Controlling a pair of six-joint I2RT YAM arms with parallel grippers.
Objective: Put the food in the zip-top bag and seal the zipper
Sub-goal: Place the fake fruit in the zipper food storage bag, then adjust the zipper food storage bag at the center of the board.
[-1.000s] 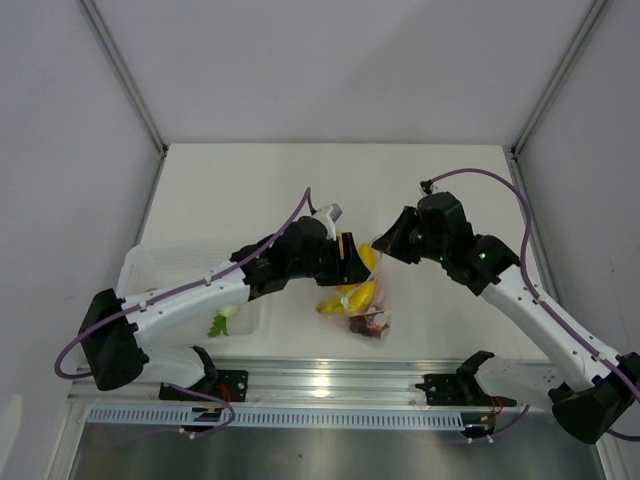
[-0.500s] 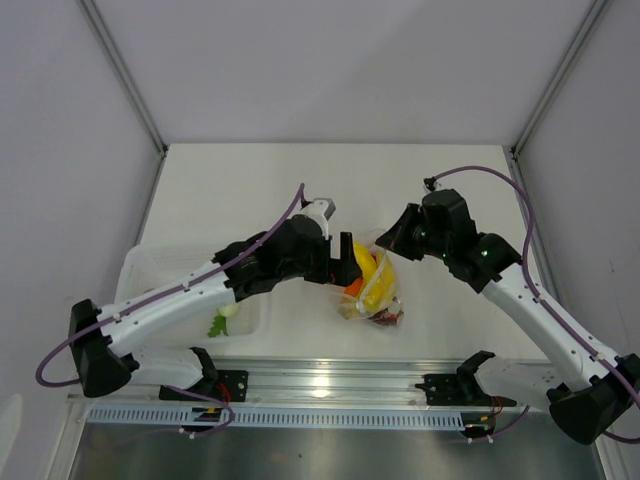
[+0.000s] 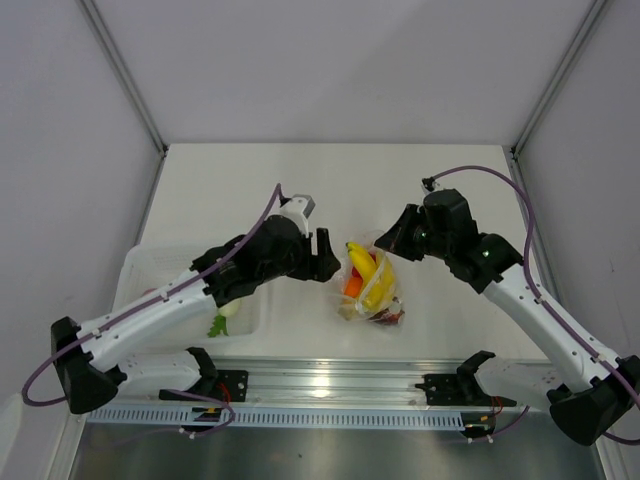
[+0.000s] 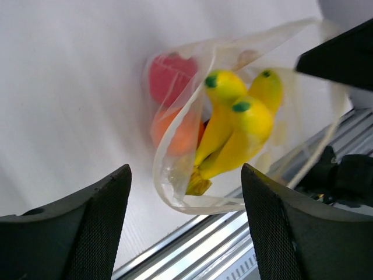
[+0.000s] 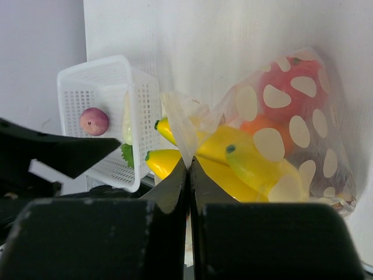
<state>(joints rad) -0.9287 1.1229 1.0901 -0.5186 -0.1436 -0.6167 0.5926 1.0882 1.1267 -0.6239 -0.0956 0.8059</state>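
Note:
The clear zip-top bag point(image 3: 375, 300) lies on the table with its mouth toward the back. It holds the yellow banana point(image 3: 372, 275), the orange one point(image 3: 352, 286) and the red apple point(image 3: 386, 316). My right gripper point(image 3: 383, 243) is shut on the bag's mouth edge point(image 5: 185, 137), holding it up. My left gripper point(image 3: 328, 256) is open and empty, just left of the bag. In the left wrist view the banana point(image 4: 233, 131) pokes out of the bag mouth between my open fingers. The zipper strip is too faint to see. The radish point(image 5: 126, 119) and the dark red-purple one point(image 5: 94, 121) lie in the tray.
The white mesh tray point(image 3: 150, 272) stands at the left near edge, under the left arm. The metal rail point(image 3: 330, 380) runs along the front edge. Grey walls close the table on three sides.
My left gripper has let go of the banana in the bag and pulled back to the left, open. The bag has settled with the banana inside. My right gripper stays shut on the bag edge.

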